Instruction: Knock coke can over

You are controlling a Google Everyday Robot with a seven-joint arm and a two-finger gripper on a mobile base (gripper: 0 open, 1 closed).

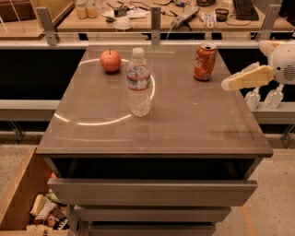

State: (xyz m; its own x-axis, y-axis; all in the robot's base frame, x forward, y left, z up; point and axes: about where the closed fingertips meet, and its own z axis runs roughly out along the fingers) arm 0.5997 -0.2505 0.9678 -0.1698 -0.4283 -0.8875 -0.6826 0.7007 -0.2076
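Observation:
The coke can [204, 62] is orange-red with white lettering and a silver top. It stands upright near the far right corner of the grey-brown table [184, 124]. My gripper [236, 81] comes in from the right edge of the camera view, cream-coloured, pointing left. Its tip hangs over the table's right edge, a short way right of the can and a little nearer to me, apart from it.
A clear plastic water bottle [138, 83] stands upright mid-table. A red apple [110, 60] sits at the far left. Drawers [152, 191] stick out below the tabletop. A box of clutter [41, 212] is on the floor at lower left. A cluttered desk [152, 14] runs behind.

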